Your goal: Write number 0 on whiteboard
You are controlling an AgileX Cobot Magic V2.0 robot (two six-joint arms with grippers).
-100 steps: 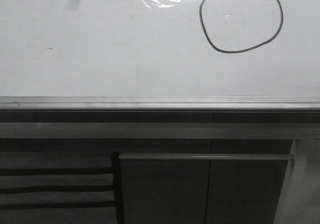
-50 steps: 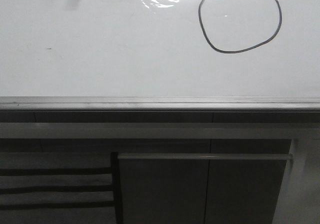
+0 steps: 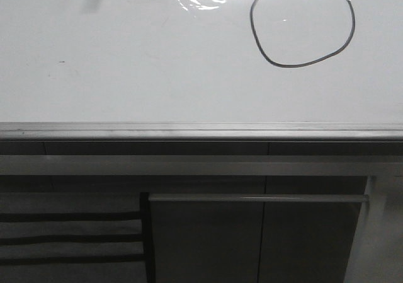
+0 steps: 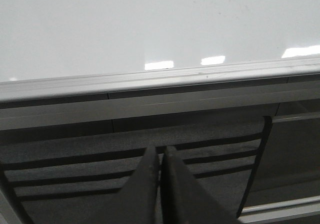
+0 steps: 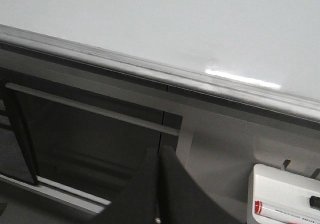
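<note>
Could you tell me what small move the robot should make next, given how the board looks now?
Probably none beyond holding both arms still. The number 0 already stands as a closed loop on the whiteboard, and both the left gripper and the right gripper sit shut and empty below the board's edge strip, with a marker lying in a white tray.

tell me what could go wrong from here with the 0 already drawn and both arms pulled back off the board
1. The number 0 is fresh-looking thin ink on the glossy whiteboard; any arm sweeping back over it could smear the loop.
2. The top of the loop sits in bright glare, so a check of whether it closes may misjudge it.
3. The right end effector hangs shut near a white tray holding a red-banded marker; a careless move could knock it.
</note>
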